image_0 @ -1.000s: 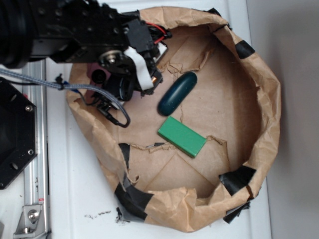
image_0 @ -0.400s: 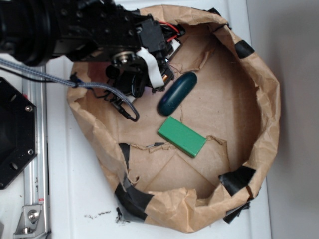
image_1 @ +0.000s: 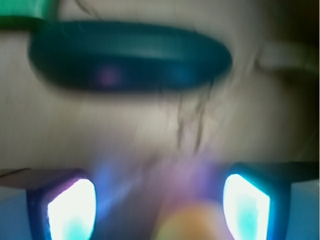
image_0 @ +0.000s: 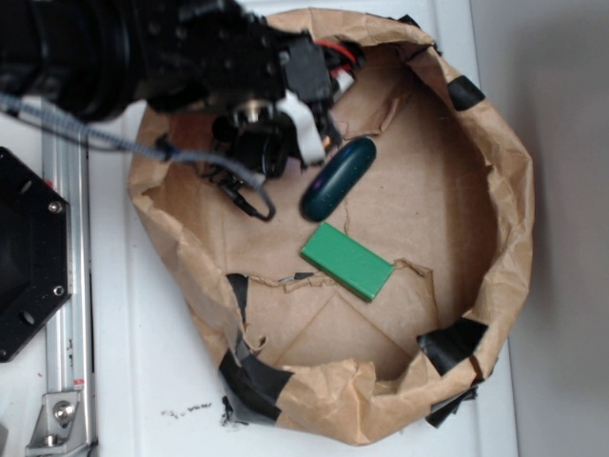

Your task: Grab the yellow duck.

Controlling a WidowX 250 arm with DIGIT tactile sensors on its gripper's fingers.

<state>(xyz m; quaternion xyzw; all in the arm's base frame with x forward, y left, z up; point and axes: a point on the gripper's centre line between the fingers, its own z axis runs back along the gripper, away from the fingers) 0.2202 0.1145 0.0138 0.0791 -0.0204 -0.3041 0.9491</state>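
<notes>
Wrist view, nearest first: the gripper shows two glowing pads at the bottom corners of the frame, set wide apart. Low between them sits a blurred yellow-orange rounded shape, which we take to be the yellow duck. It lies closer to the right-hand pad in this view. We cannot tell whether either pad touches it. Nothing is clamped as far as we can see.

Beyond the pads there is bare brown paper with a few dark creases. Past that, a dark teal oblong object lies crosswise across the upper part of the frame. A sliver of the green block shows in the top left corner, behind the teal object.

Exterior view, from above: a crumpled brown paper basin patched with black tape sits on the white table. The green block lies flat near the basin's middle, and the teal object is just beyond it, angled toward the basin's far-right rim. The two are close but apart. The black arm reaches in over the far-left rim, its wrist hanging just beside the teal object's far end. The duck itself is hidden under the wrist here. A grey braided cable droops across the rim. Off the basin, a black base plate and a metal rail run along the table's left edge.
</notes>
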